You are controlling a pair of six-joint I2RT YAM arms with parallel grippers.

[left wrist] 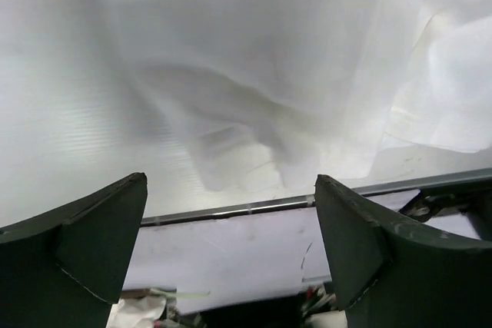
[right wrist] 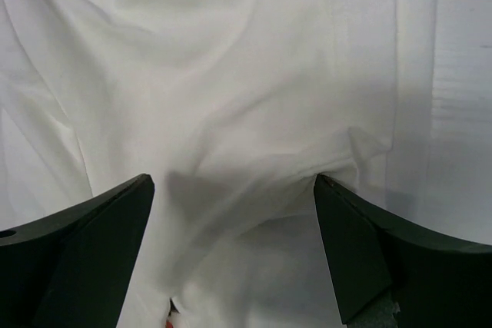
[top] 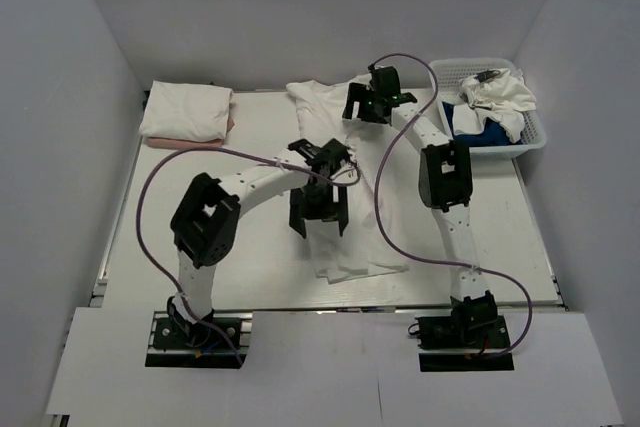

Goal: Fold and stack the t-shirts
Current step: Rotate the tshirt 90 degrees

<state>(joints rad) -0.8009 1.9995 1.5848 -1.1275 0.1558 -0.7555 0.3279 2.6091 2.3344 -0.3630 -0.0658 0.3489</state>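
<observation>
A white t-shirt (top: 352, 247) lies spread lengthwise on the table's middle, wrinkled, with its sleeves at the far end. My left gripper (top: 320, 224) hovers over its middle, open and empty; in the left wrist view (left wrist: 231, 220) the shirt (left wrist: 254, 51) and the table's near edge show past the fingers. My right gripper (top: 363, 111) is open over the shirt's far end; in the right wrist view (right wrist: 234, 213) rumpled white cloth (right wrist: 231, 74) lies between the spread fingers. A folded stack (top: 187, 111), white on pale pink, sits at the back left.
A white basket (top: 533, 137) at the back right holds crumpled white shirts (top: 500, 97) and a dark blue cloth (top: 475, 127). Purple cables loop from both arms over the table. White walls close in on three sides.
</observation>
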